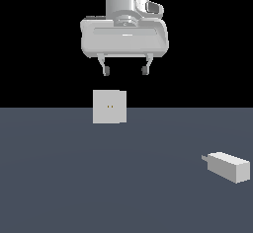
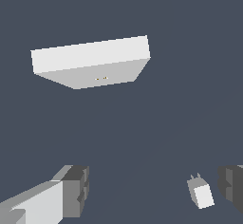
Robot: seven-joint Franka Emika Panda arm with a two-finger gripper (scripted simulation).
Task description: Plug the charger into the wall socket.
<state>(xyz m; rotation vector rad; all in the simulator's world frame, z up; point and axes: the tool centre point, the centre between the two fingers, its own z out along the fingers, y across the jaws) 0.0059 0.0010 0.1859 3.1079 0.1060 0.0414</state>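
The charger (image 1: 227,166) is a small light-grey block lying on the floor at the exterior view's right, its thin prong stub pointing toward the exterior view's left. In the wrist view the charger (image 2: 201,193) lies close to one fingertip (image 2: 231,186). The wall socket (image 1: 109,106) is an upright light-grey square plate with two tiny yellowish holes at its centre, seen from above as wall socket (image 2: 95,61) in the wrist view. My gripper (image 1: 125,70) hangs high above the floor, over the socket, open and empty.
A dark grey-blue floor (image 1: 74,177) spreads under everything, with a black background behind. The white arm body (image 1: 124,29) fills the upper centre of the exterior view.
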